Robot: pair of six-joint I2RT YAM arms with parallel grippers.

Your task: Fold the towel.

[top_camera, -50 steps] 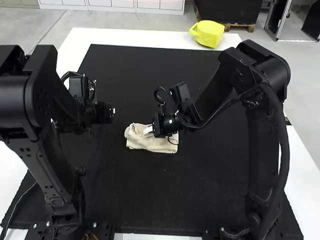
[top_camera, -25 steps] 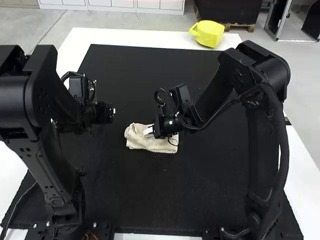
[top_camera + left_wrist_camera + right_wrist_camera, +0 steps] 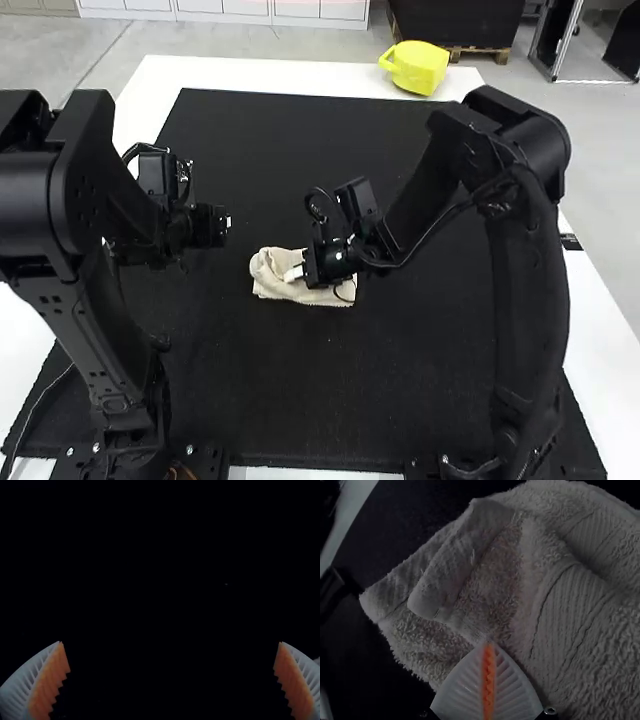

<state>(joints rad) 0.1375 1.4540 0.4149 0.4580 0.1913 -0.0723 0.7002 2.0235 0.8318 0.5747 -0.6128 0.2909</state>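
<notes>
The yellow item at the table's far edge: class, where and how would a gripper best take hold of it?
Probably by the narrow, handle-like part on its left side in the high view, coming from that side with a finger on each side of it. That part juts out from the yellow item, whose body looks much bulkier and harder to pinch.

Mat (image 3: pixel 300 380) on table (image 3: pixel 260 76); towel (image 3: pixel 276 285) on mat. Right gripper (image 3: pixel 293 272): towel directly below its fingers. Left gripper (image 3: pixel 227 222): towel to right of its fingers, apart. Container (image 3: pixel 418 70) on table, beyond and right of both grippers' fingers.
</notes>
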